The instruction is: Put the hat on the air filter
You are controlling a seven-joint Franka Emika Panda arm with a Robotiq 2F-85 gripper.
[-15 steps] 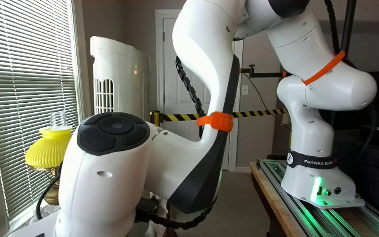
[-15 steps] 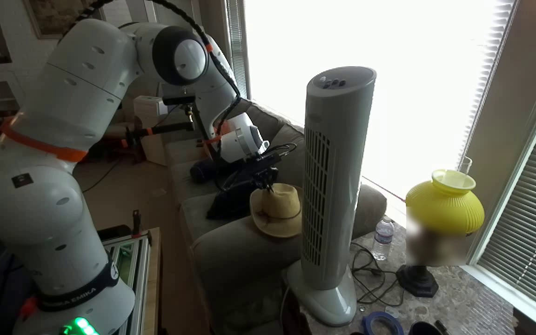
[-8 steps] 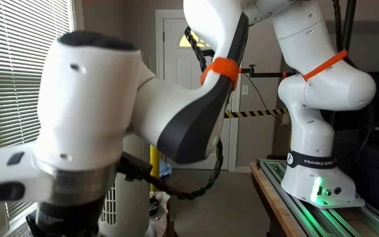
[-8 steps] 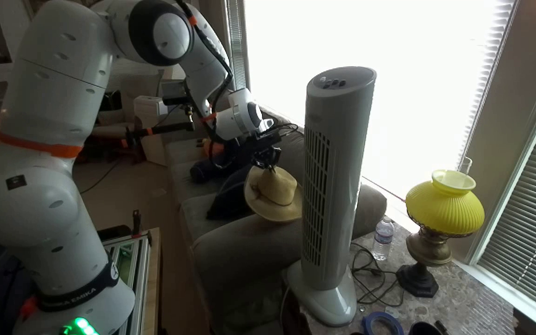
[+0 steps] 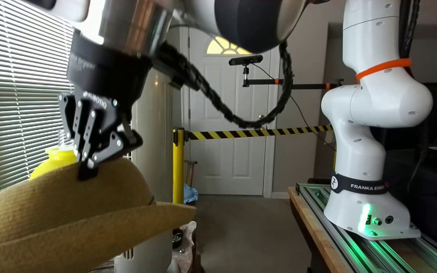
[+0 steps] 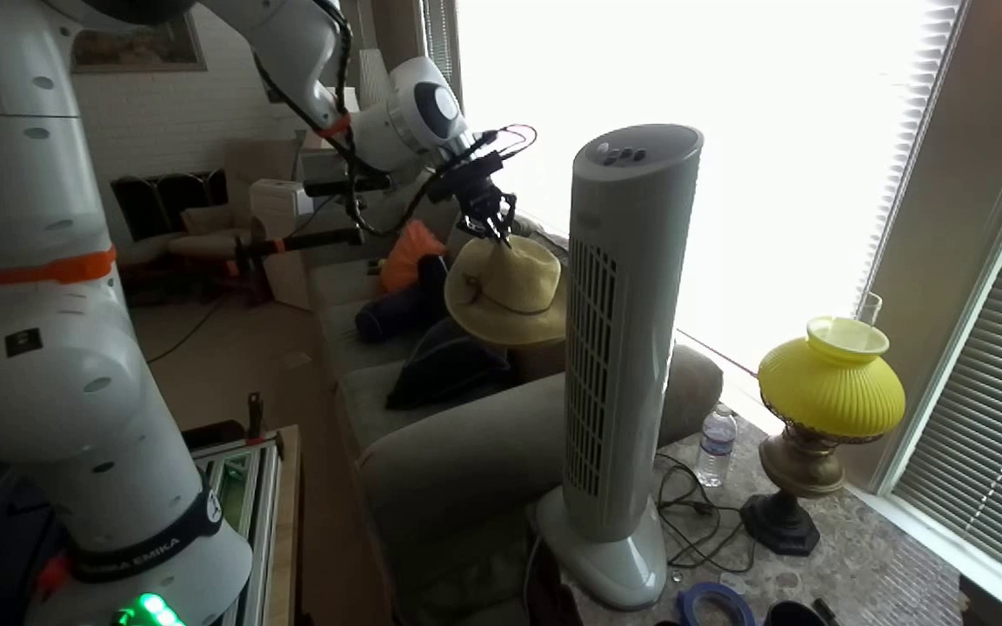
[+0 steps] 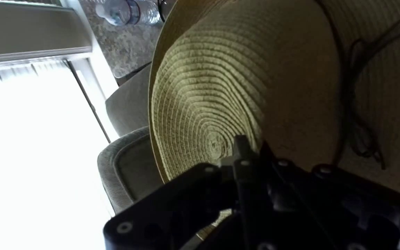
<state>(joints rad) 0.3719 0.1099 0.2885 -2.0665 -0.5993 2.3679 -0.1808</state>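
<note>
The tan straw hat (image 6: pixel 510 283) hangs in the air above the sofa arm, brim down and tilted. My gripper (image 6: pixel 502 242) is shut on the top of its crown. In an exterior view the hat (image 5: pixel 63 204) is close to the camera, with the fingertips (image 5: pixel 87 171) pinching the crown. In the wrist view the fingers (image 7: pixel 250 146) pinch a fold of the crown beside the spiral centre of the hat (image 7: pixel 203 93). The white tower air filter (image 6: pixel 640 330) stands upright; its top is higher than the hat. It is also partly visible behind the gripper (image 5: pixel 154 132). It is out of the wrist view.
The filter stands on a stone-topped table (image 6: pixel 866 574) with a yellow lamp (image 6: pixel 831 382), a water bottle (image 6: pixel 716 448), cords and blue tape (image 6: pixel 714 603). The sofa (image 6: pixel 466 435) is beneath the hat. A striped barrier (image 5: pixel 241 134) and a camera bar (image 5: pixel 264 81) are behind.
The arm has risen, lifting the hat up off the sofa arm. The hat now hangs tilted from the gripper and shows in both exterior views.
</note>
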